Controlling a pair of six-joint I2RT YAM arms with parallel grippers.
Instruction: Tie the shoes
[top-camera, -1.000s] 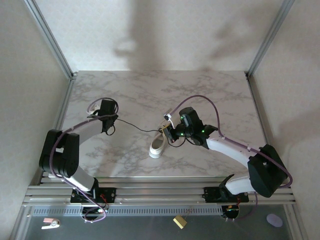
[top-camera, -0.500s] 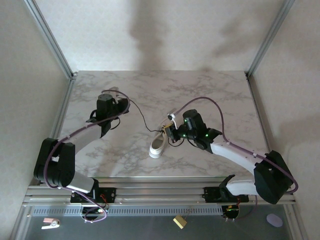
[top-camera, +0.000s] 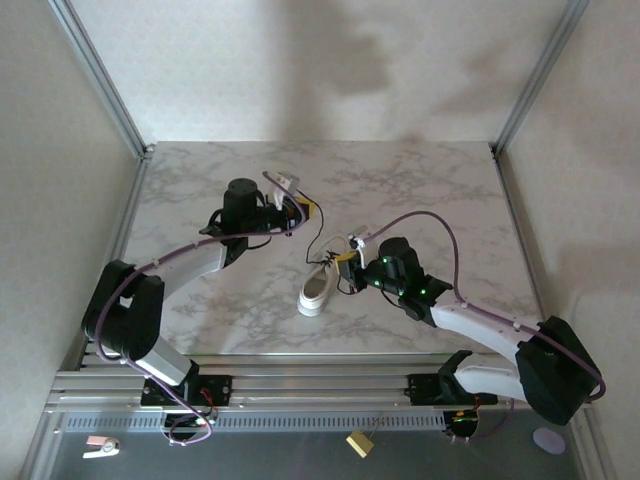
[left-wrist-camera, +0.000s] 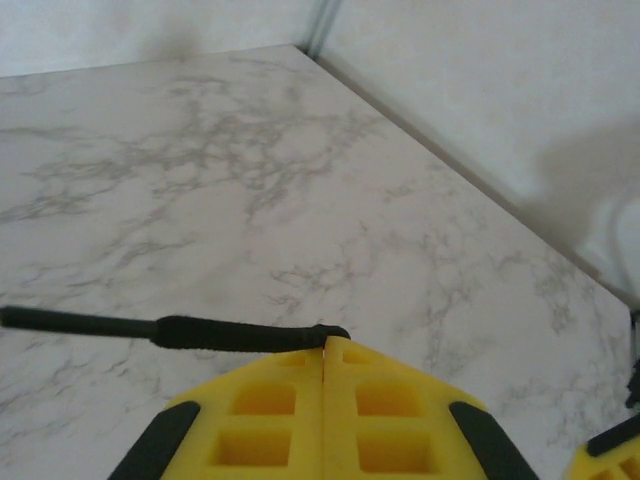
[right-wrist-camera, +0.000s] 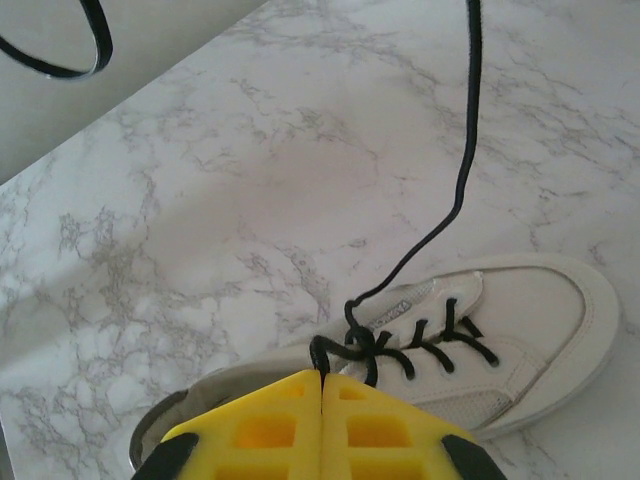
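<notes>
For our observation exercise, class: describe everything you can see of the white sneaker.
The sneaker is a small white low-top with a white sole, looking like canvas or leather. It rests upright on the marble table. Thin black laces criss-cross its front to a loose crossing over the tongue. The right gripper, shut, pinches one strand there. The other strand rises away to the shut left gripper, which pinches it.

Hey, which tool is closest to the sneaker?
The right tool, shut on the black lace right over the white sneaker. The left tool pinches the lace's other end, well away up the table.
</notes>
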